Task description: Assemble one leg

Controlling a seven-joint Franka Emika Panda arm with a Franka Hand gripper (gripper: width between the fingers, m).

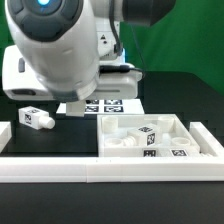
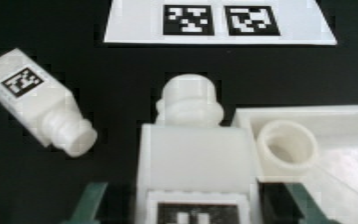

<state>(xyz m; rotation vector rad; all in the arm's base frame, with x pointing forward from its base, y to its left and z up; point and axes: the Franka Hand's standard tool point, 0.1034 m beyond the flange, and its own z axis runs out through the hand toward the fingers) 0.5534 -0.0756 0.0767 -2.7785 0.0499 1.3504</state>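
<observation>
Along the table's [image 1: 190,100] front edge you have a low white rail [image 1: 110,170] running the full width. At the corner on the exterior view's left, a short white wall piece [image 1: 5,135] meets it. Just inside that corner the loose leg [image 1: 35,118] lies flat on the black top with its tag facing up. The wrist view shows it [image 2: 37,100] lying at a slant, well apart from the claw. Moving right, the arm [image 1: 60,50] fills the back of the table and hides its own gripper from the exterior camera, so rely on the wrist view here. There the gripper [image 2: 194,205] straddles the leg [image 2: 194,150]. One dark finger [image 2: 94,205] stands on each side of the block, its tag sits between them, and its narrower rounded end points toward the marker board [image 2: 220,22]. The jaws are closed on the leg. The pads press on it rather than merely flank it. The marker board [image 1: 105,103] lies flat near the middle of the table, behind the leg. Toward the front corner on the exterior view's right sits the tray-shaped part [image 1: 104,135], close against the rail, with several white pieces [image 1: 148,133] inside its walls. In the wrist view its corner [image 2: 336,115] lies just beside the leg, with a round socket [image 2: 286,145] near that corner.
</observation>
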